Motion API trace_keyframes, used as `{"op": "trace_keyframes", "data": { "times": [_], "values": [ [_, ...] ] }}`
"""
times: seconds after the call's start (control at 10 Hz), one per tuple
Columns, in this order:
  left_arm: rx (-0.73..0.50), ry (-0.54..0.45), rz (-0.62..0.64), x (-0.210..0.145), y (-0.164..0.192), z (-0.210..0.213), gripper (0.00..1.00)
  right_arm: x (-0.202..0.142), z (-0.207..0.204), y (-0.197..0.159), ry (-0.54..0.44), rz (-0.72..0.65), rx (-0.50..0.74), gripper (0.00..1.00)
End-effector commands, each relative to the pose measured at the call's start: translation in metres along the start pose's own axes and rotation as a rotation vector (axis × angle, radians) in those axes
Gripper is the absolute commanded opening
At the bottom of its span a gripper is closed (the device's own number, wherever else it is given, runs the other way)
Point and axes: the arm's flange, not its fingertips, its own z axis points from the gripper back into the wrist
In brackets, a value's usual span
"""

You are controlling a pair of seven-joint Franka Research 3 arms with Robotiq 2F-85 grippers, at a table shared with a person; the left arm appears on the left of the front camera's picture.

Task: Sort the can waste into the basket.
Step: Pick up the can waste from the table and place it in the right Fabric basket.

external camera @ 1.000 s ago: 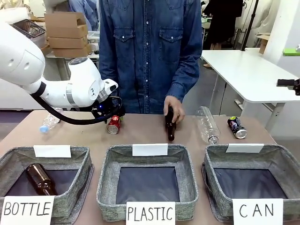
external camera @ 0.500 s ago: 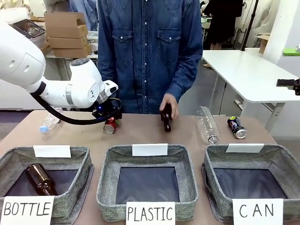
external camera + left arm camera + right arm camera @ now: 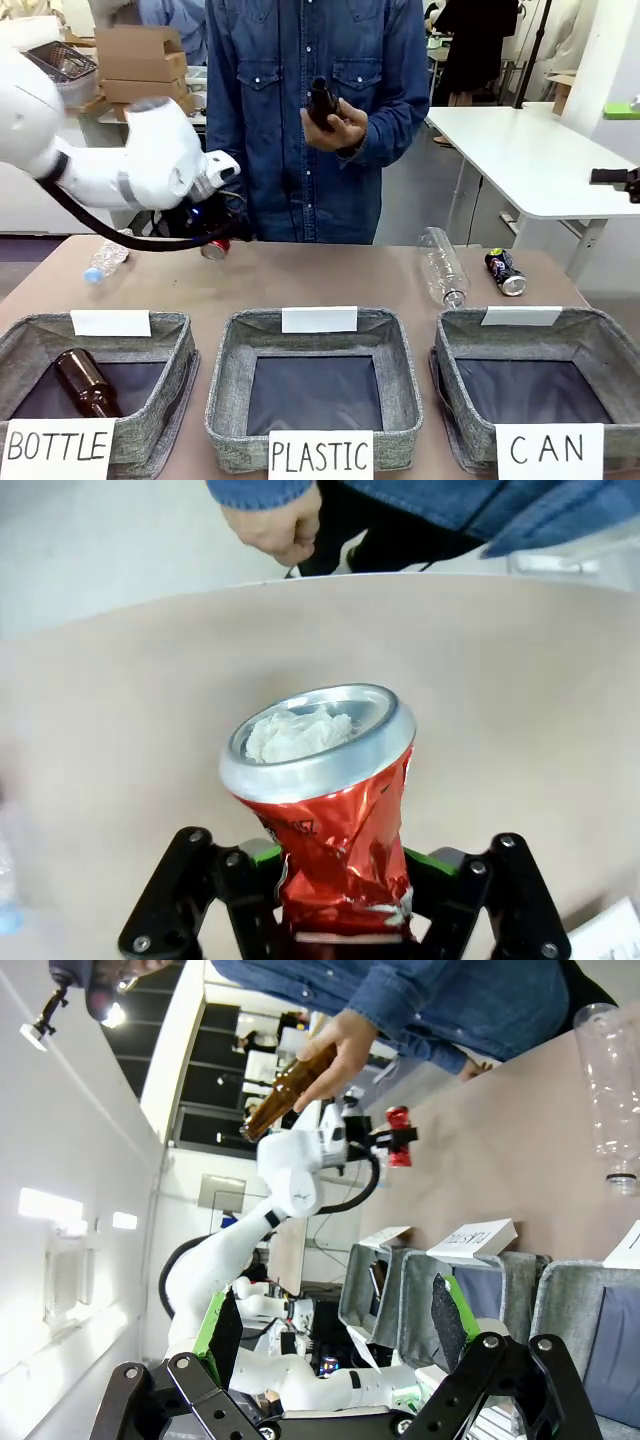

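The left fingers (image 3: 222, 232) are clamped on the crushed red can (image 3: 214, 248), gripping its crumpled lower half from both sides. In the left wrist view the can (image 3: 335, 810) stands between the green pads of those fingers (image 3: 245, 880) with its silver end facing the camera. It is held at about 11 o'clock on the surface (image 3: 300, 280), close to the far edge.

The dark can (image 3: 505, 272) lies on its side at about 2 o'clock, just beyond the far rim of the CAN basket (image 3: 590, 330). That basket sits at 4 o'clock with its dark floor bare. A clear plastic bottle (image 3: 442, 265) lies just beside the dark can, toward the middle.

The right fingers (image 3: 222, 1335) are spread wide with nothing between them.

At 12 o'clock, a person in a denim shirt holds a brown glass bottle (image 3: 322, 103) at chest height in one hand (image 3: 338, 125). The PLASTIC basket (image 3: 230, 380) sits at 6 o'clock. At 8 o'clock, the BOTTLE basket (image 3: 180, 350) has another brown bottle (image 3: 85, 382) lying in it.
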Motion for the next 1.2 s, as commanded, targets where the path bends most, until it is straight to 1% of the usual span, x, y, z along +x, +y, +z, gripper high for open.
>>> {"op": "trace_keyframes", "data": {
  "times": [0.0,0.1,0.3,0.4,0.5,0.6,0.8,0.9,1.0,1.1],
  "values": [
    [-0.033,-0.008,-0.148,-0.036,0.039,0.088,0.0,0.002,-0.003,-0.001,-0.009,0.025,0.026,1.0],
    [-0.042,-0.023,-0.169,-0.056,0.062,0.131,0.0,0.002,-0.003,-0.001,-0.009,0.025,0.026,1.0],
    [-0.124,-0.02,-0.208,-0.098,0.092,0.192,0.0,0.002,-0.003,-0.001,-0.009,0.025,0.026,1.0],
    [-0.201,-0.029,-0.257,-0.119,0.102,0.219,0.0,0.002,-0.003,-0.001,-0.009,0.025,0.026,1.0],
    [-0.406,-0.086,-0.263,-0.135,0.1,0.241,0.0,0.002,-0.003,-0.001,-0.009,0.025,0.026,1.0],
    [-0.137,-0.044,-0.214,-0.096,0.09,0.208,0.0,0.002,-0.003,-0.001,-0.009,0.025,0.026,1.0],
    [-0.137,-0.044,-0.214,-0.096,0.09,0.208,0.0,0.002,-0.003,-0.001,-0.009,0.025,0.026,1.0],
    [-0.226,-0.074,-0.247,-0.119,0.098,0.232,0.0,0.002,-0.003,-0.001,-0.009,0.025,0.026,1.0],
    [-0.297,-0.079,-0.356,-0.109,0.086,0.229,0.0,0.002,-0.003,-0.001,-0.009,0.025,0.026,1.0],
    [-0.393,-0.068,-0.416,-0.103,0.088,0.239,0.0,0.002,-0.003,-0.001,-0.009,0.025,0.026,1.0]
  ]
}}
